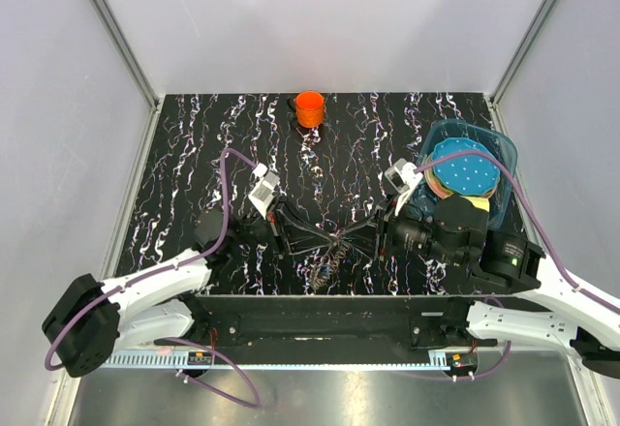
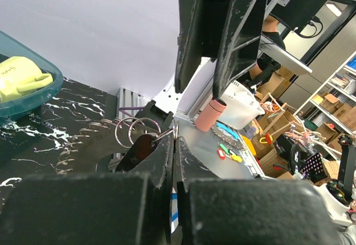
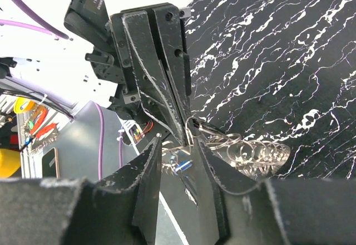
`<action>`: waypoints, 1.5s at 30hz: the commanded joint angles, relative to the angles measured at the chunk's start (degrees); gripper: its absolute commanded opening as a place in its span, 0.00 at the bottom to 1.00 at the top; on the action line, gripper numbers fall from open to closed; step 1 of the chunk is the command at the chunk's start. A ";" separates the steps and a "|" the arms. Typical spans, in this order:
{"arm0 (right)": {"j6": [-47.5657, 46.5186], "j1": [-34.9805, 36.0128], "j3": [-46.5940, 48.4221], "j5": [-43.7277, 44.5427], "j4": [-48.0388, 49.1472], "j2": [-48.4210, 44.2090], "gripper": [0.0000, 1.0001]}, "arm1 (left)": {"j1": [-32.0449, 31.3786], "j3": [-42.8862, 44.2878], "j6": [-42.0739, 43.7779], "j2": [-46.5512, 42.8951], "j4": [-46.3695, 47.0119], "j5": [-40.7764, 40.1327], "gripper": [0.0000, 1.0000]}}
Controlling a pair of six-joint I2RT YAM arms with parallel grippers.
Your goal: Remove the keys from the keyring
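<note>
The left gripper [image 2: 173, 140] has its two black fingers pressed flat together. At their tip they pinch the thin round metal keyring [image 2: 131, 128], whose wire coils stick out just past the fingertips. A long coil of thin loops hangs from that ring and trails away from the left gripper, low over the table.

The right gripper [image 3: 178, 145] faces the left one from the other side, tip to tip. Its fingers stand apart with a clear gap between them. A small blue piece [image 3: 181, 167] shows in that gap. The views do not show whether either right finger touches the keyring.

Both grippers and the keyring sit near the front edge of the black table veined with white [image 1: 194, 155], roughly at its middle. Well apart from them, at the far edge, stands a small orange cup [image 1: 310, 108]. A clear blue plastic tub [image 1: 504, 150] is on the right side of the table, behind the right arm. It holds a blue disc with white dots [image 1: 470, 169] and a pale yellow object [image 2: 22, 78].
</note>
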 commanded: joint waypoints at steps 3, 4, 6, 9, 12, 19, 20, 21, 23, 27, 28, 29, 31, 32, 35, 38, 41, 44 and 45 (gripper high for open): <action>-1.85 0.05 -1.72 -3.36 3.79 0.05 0.37 | 0.06 3.05 1.11 -2.30 2.13 0.23 0.00; -1.85 0.05 -1.81 -3.80 3.97 0.23 0.37 | 0.06 2.87 0.93 -2.39 2.40 0.23 0.00; -2.20 0.05 -2.07 -5.29 4.85 0.84 0.36 | 0.06 2.61 0.67 -3.00 2.31 0.05 0.00; -2.29 0.05 -2.86 -6.35 5.99 1.72 0.33 | 0.15 2.52 0.93 -3.71 1.52 -0.03 0.00; -2.20 0.05 -3.65 -6.70 6.52 2.07 0.30 | 0.15 2.70 1.02 -3.88 1.26 0.05 0.00; -2.03 0.05 -6.20 -7.23 9.15 0.14 0.12 | 0.15 1.55 0.93 -4.59 1.17 -0.74 0.00; -2.20 0.05 -6.81 -6.27 9.50 -0.21 0.15 | 0.06 1.29 0.67 -4.41 1.43 -0.48 0.00; -2.38 0.05 -7.08 -5.74 9.68 -0.65 0.22 | 0.06 1.29 0.41 -4.50 2.04 -0.39 0.00; -2.73 0.05 -7.08 -4.08 9.25 -1.00 0.26 | 0.06 1.29 0.05 -4.85 2.31 0.14 0.00; -2.38 0.05 -5.95 -2.13 7.93 -2.23 0.27 | 0.06 1.55 0.84 -5.73 0.74 0.32 0.00; -2.29 0.05 -5.42 -2.13 7.32 -2.58 0.27 | 0.06 1.55 1.19 -5.82 0.47 0.49 0.00; -2.20 -0.04 -4.54 -0.74 6.27 -2.93 0.27 | 0.06 1.64 1.46 -5.82 0.38 0.67 0.00; -2.03 0.05 -4.27 -0.20 5.91 -3.99 0.29 | 0.06 1.55 1.37 -5.91 0.46 0.76 0.00; -1.85 0.05 -4.45 -0.02 5.99 -4.42 0.31 | 0.06 1.55 1.28 -5.91 0.55 0.76 0.00; -1.41 0.05 -5.15 -0.72 6.61 -4.87 0.31 | 0.06 1.12 0.32 -5.99 2.04 0.58 0.00; -1.32 0.05 -5.06 -4.13 7.75 -3.99 0.31 | 0.06 0.76 -0.21 -5.99 2.84 0.23 0.00; -1.06 0.05 -4.54 -6.34 9.15 -2.50 0.31 | 0.06 0.76 -0.65 -5.99 3.19 0.32 0.00; -1.15 0.05 -4.62 -6.61 10.30 -1.18 0.32 | 0.06 1.29 -0.74 -5.82 3.10 0.58 0.00; -1.32 0.05 -4.71 -6.61 10.47 -0.57 0.32 | 0.06 1.38 -0.74 -5.91 3.01 0.67 0.00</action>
